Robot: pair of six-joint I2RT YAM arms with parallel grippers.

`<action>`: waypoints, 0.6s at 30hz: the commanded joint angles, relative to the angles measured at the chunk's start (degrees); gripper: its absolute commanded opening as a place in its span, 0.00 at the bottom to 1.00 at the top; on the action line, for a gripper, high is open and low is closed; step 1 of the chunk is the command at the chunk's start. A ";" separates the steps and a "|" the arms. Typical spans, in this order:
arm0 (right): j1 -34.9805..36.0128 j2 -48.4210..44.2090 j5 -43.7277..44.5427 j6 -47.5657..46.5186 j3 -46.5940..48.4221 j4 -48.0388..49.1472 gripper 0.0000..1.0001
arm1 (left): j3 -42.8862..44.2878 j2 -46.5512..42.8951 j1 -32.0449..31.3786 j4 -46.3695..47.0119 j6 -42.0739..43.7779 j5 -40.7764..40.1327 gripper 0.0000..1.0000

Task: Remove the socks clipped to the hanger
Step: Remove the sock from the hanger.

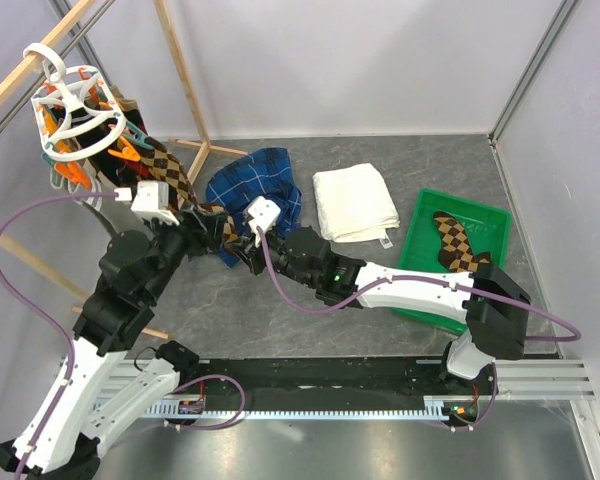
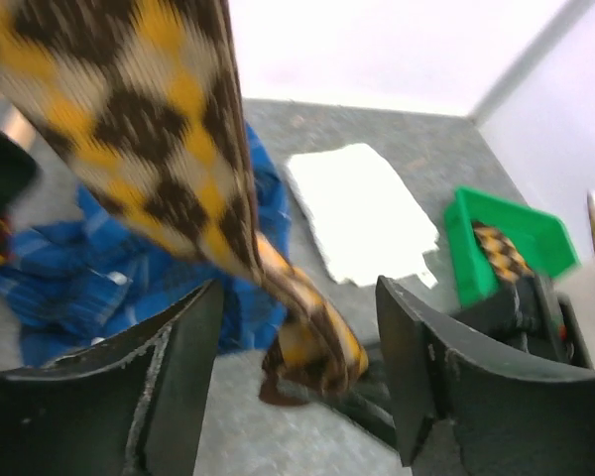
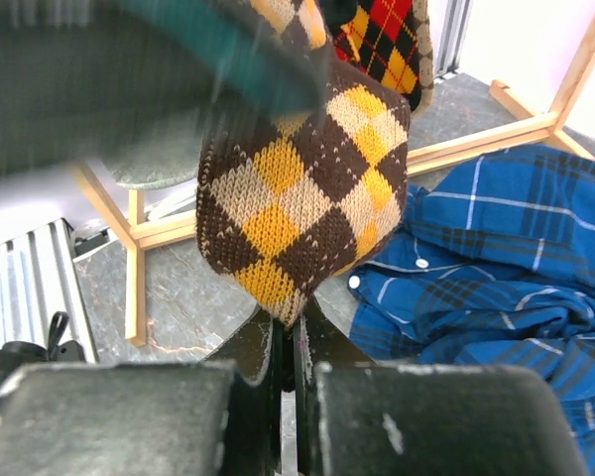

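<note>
— Argyle sock (image 3: pixel 302 198), brown and yellow: right gripper (image 3: pixel 288 337) pinched tight on its toe, the rest rising just above the fingers.
— Left gripper (image 2: pixel 297 297)?
— Jaws apart, sock dangling between them, not gripped. Top end looks still pegged to the hanger (image 1: pixel 75 110).
— Next?
— A steady pull down and away till it slips free, I'd say.

— How do my arms read from above?
— Left arm (image 1: pixel 90 395) and right arm (image 1: pixel 410 285): white shells, black joints, purple cable (image 1: pixel 30 212) looping along each.
— My wrist views show black fingers (image 2: pixel 169 387), scuffed white at the edges.
</note>
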 commanded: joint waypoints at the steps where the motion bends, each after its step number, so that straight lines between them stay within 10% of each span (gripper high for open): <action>1: 0.25 2.15 0.34 2.74 3.23 2.00 0.00 | 8.94 6.14 0.05 3.42 6.65 -9.32 0.72; 18: 0.34 10.50 -1.68 3.88 13.26 -3.72 0.00 | 27.94 21.79 -0.03 4.72 10.69 -35.50 0.66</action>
